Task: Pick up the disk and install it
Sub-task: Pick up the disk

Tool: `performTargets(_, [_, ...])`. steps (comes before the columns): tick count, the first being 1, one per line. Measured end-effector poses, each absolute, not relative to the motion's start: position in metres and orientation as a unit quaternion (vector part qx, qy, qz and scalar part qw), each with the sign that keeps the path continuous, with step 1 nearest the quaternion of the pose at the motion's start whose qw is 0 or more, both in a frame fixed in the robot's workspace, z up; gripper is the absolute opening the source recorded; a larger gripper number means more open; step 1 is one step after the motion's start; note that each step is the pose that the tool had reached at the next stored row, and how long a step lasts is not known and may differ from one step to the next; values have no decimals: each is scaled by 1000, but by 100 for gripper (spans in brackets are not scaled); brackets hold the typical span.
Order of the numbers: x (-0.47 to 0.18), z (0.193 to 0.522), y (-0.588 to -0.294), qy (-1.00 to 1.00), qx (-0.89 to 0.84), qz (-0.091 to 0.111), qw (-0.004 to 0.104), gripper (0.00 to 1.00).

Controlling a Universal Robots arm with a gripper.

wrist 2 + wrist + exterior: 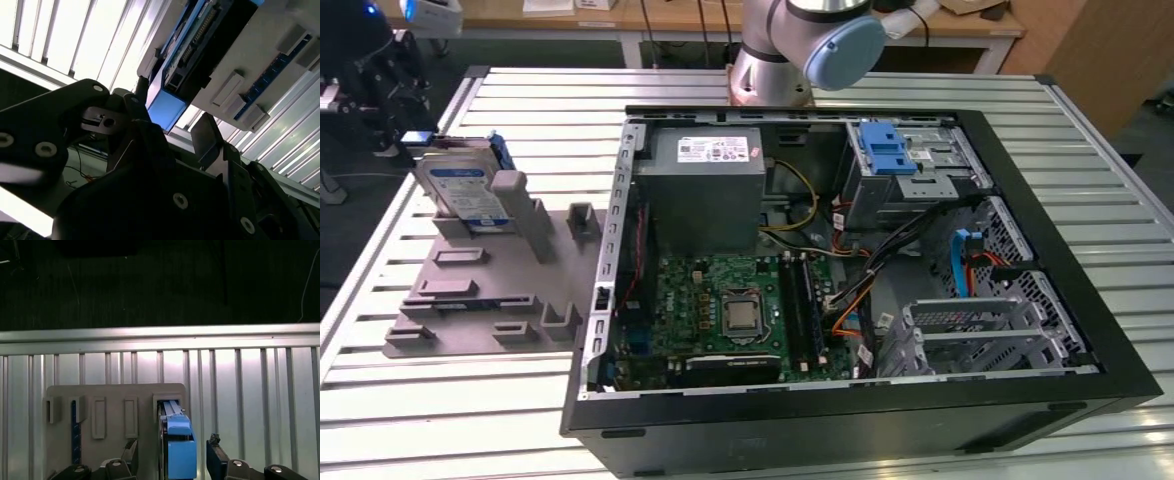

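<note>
I judge the grasp is the step in hand. The fingers should sit square on the blue carrier's edges and close evenly, so the disk (464,190) doesn't tilt. It stands on edge in the grey holder's (467,300) end slot. The gripper (172,442) points down over that holder, open and empty, straddling the disk.

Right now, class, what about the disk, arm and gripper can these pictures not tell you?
- Disk: lower part hidden by the grey holder in the exterior view; edge-on in the first wrist view, label unseen.
- Arm: cut off by the exterior view's top edge.
- Gripper: cut off by the frame edge in the first wrist view; its gap to the disk unclear.
</note>
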State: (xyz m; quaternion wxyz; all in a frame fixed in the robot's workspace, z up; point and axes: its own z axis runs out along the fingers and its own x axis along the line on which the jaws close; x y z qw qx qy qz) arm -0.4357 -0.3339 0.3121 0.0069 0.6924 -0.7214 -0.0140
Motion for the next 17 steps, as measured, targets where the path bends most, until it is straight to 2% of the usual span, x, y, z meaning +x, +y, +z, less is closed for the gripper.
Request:
performTargets(2, [-437,310,-334,-721,693,-14,6,64])
performTargets(3, [-438,309,-334,-721,693,-15,5,56])
performTargets(7, [-438,307,-334,-721,693,-15,5,55])
performTargets(8, [-438,307,-333,-721,693,-15,5,48])
performTargets(17, [-438,298,-333,-720,694,-15,5,48])
